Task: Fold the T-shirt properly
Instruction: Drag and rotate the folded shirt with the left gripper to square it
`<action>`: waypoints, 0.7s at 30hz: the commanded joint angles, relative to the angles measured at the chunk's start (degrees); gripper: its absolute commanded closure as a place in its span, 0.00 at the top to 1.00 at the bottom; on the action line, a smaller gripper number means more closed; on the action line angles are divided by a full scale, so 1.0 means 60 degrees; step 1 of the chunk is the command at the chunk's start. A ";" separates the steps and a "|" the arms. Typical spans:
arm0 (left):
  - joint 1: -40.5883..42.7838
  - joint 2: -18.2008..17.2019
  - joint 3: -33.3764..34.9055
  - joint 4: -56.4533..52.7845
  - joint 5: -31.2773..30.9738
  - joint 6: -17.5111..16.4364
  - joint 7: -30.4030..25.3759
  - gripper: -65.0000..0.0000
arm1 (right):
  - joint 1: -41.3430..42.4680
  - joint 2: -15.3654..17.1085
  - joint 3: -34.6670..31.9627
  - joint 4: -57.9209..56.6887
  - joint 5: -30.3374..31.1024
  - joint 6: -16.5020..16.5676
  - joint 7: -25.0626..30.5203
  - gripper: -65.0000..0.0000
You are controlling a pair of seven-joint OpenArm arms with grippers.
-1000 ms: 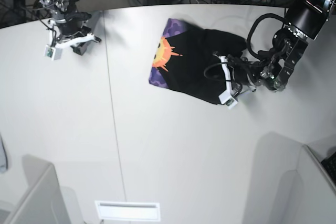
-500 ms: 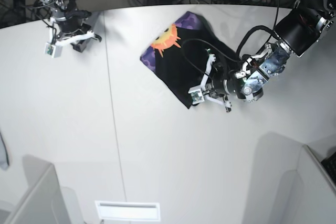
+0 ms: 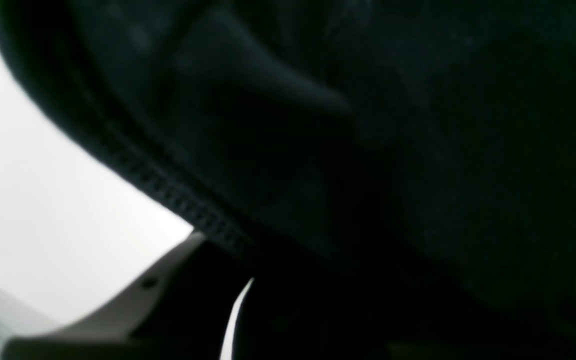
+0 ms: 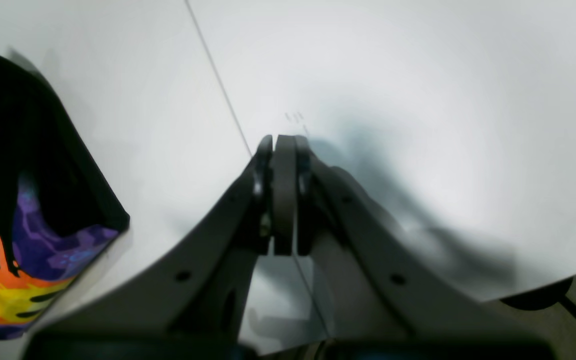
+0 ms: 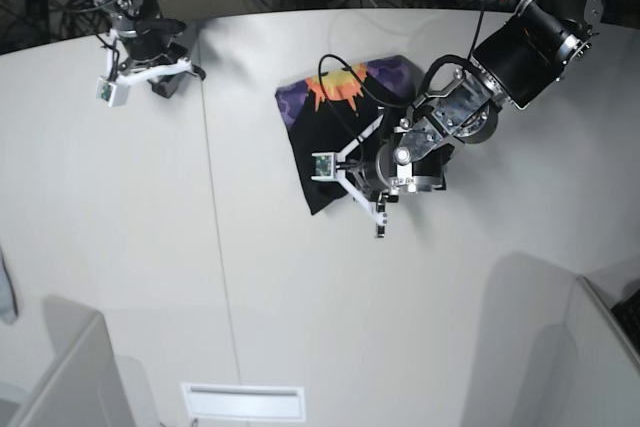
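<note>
Large black short-sleeved cloth T-shirt (image 5: 335, 137) with orange-yellow sun print on purple: lies bunched in a compact fold on the white table (image 5: 150, 247), toward its far middle, print showing along the far edge, apparently mid-fold. Left gripper (image 5: 345, 182): over the shirt's near black edge, jaws nearly together, seemingly pinching the hemmed cloth that fills its wrist view, probably to carry that edge across. Right gripper (image 5: 150, 72): empty, jaws pressed together, parked well apart at the far corner, likely to stay clear.
</note>
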 commanded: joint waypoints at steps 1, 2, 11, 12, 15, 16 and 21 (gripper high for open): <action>-0.0030 0.0089 0.0025 -0.0045 0.0096 -0.0057 -0.0011 0.00 | -0.0008 0.0089 0.0011 0.0163 -0.0036 0.0069 0.0186 0.00; -0.0030 0.0177 0.0040 -0.0045 0.0110 -0.0057 -0.0041 0.00 | -0.0008 0.0089 0.0011 0.0163 -0.0036 0.0069 0.0186 0.00; -0.0059 0.0690 0.0274 -0.0045 0.0154 -0.0057 -0.0260 0.00 | -0.0022 0.0074 0.0011 0.0163 -0.0036 0.0069 0.0186 0.00; -0.0191 0.0661 0.0538 -0.0030 0.0154 -0.0057 -0.0539 0.00 | -0.0022 0.0074 0.0011 0.0163 -0.0036 0.0069 0.0186 0.00; -0.0440 0.0631 0.1329 -0.0045 0.0125 -0.0057 -0.0802 0.00 | -0.0022 0.0074 0.0011 0.0163 -0.0036 0.0069 0.0186 0.00; -0.0440 0.0661 0.1358 -0.0045 0.0154 -0.0057 -0.0802 0.00 | -0.0022 0.0074 0.0011 0.0163 -0.0036 0.0069 0.0186 0.00; -0.0440 0.0705 0.1358 -0.0045 0.0154 -0.0057 -0.0802 0.00 | -0.0227 -0.0087 0.0041 0.0163 -0.0036 0.0069 0.0201 0.00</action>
